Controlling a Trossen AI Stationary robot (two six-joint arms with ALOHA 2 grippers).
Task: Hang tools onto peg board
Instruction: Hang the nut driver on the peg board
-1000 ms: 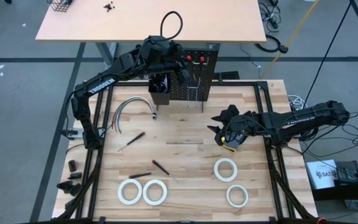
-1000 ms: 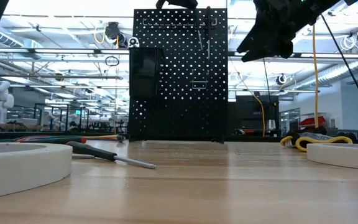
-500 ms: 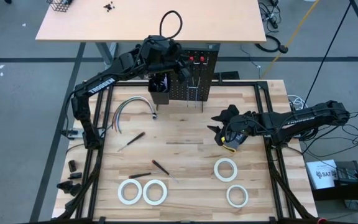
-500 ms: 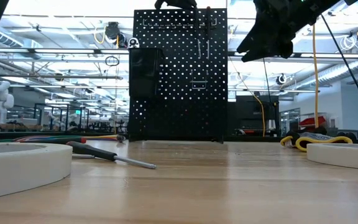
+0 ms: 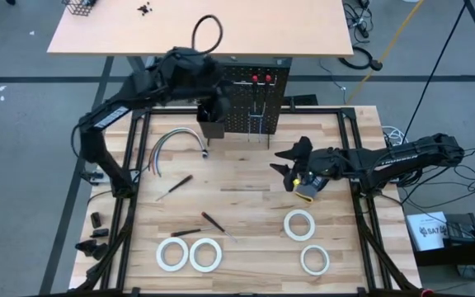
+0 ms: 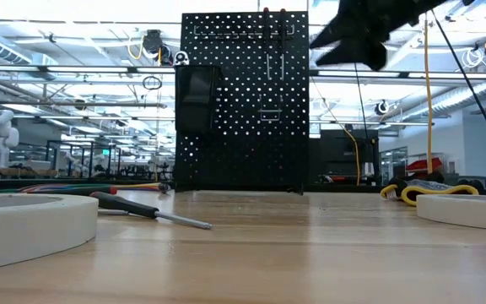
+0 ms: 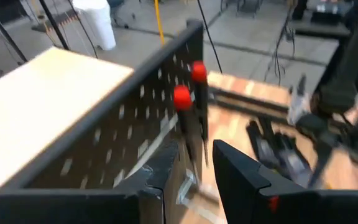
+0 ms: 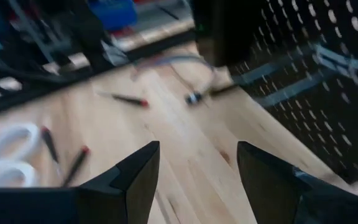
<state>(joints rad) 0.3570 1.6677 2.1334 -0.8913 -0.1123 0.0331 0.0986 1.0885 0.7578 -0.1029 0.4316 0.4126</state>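
Observation:
The black peg board [image 5: 250,103] stands upright at the table's far edge, also in the low view [image 6: 243,101]. Two red-handled screwdrivers [image 7: 190,84] and silver tools [image 8: 284,90] hang on its front, and a black bin [image 5: 211,125] sits at its left. My left gripper [image 7: 194,149] is open at the board's upper left corner [image 5: 218,101] and holds nothing. My right gripper [image 5: 285,163] hovers open over the table in front of the board's right side, also holding nothing [image 8: 197,149]. Screwdrivers [image 5: 174,187] and white tape rolls [image 5: 299,223] lie on the table.
A curved grey cable bundle [image 5: 171,144] lies left of the bin. A black-and-yellow flat object [image 5: 306,191] lies under my right gripper. Two more tape rolls [image 5: 190,254] sit at the near edge, with two screwdrivers [image 5: 204,227] just behind them. Another table [image 5: 196,25] stands beyond the board.
My left gripper has drawn back from the peg board's top, going up and toward the table's left edge; it no longer shows above the board in the low view. My right gripper has tipped its fingers upward, staying over the same spot.

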